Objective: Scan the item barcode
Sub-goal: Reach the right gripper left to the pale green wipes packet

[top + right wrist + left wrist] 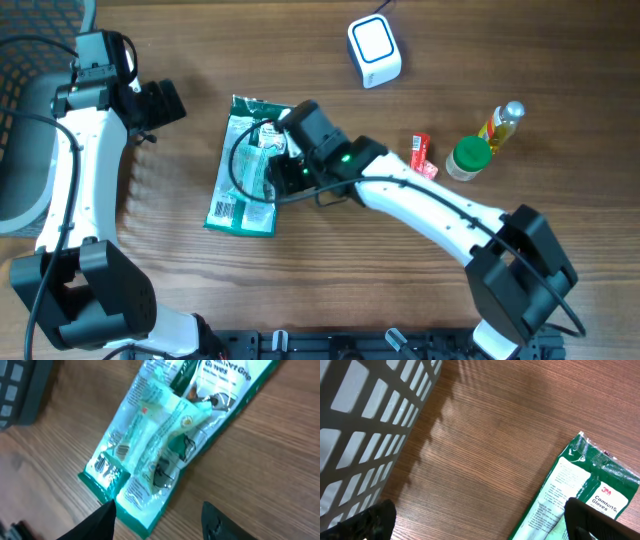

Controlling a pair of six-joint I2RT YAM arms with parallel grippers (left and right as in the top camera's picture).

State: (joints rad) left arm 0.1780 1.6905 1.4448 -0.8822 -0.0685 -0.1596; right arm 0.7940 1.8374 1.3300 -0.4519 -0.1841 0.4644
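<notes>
Overhead: gloves packet (245, 170) lies flat, long axis 12-to-6; right gripper (272, 165) hangs over its middle (left gripper (160, 105) sits farther off, at its 10 o'clock).
Left wrist: fingers spread wide, empty; gloves packet at 4 o'clock.
Right wrist: fingers parted, gripping nothing; gloves packet toward 12 o'clock.

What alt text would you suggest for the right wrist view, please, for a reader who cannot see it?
A green-and-clear glove package lies flat on a wooden table, slanting from upper right to lower left. The right gripper hangs over its lower end, jaws apart and holding nothing.
</notes>
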